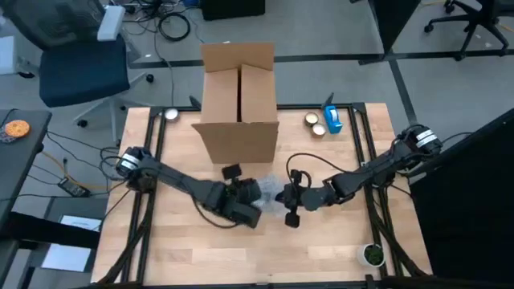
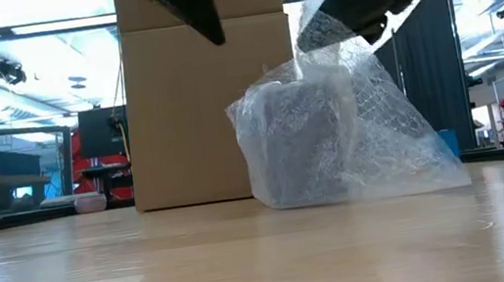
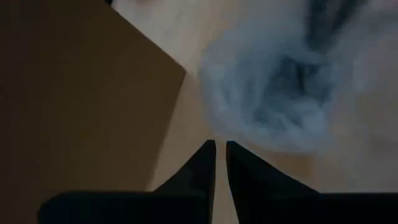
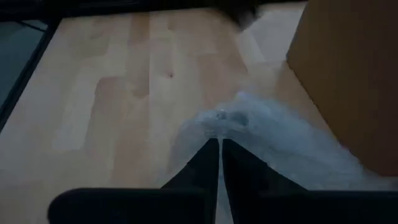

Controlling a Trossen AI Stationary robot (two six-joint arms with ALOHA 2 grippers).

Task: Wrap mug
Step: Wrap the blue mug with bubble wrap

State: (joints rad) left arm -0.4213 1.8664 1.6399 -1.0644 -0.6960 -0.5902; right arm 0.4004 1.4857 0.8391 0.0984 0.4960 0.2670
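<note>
— Crinkly clear bubble wrap (image 2: pixel 350 137) bundles the mug (image 2: pixel 302 144) just before the cardboard box (image 2: pixel 209 97).
— Right gripper (image 4: pixel 220 144) pinches it; left gripper (image 3: pixel 221 146) hangs clenched, empty.

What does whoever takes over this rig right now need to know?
Right claw: shut on the bubble wrap, pinching its top edge and holding it up.
Left claw: shut, empty, hovering beside the wrap near the box.
Mug: on the table in front of the box, already inside the wrap, showing only as a grey shape through it.
Done: wrap draped around the mug.
Left: close the loose side, which still fans out onto the table, and tuck it in.
</note>
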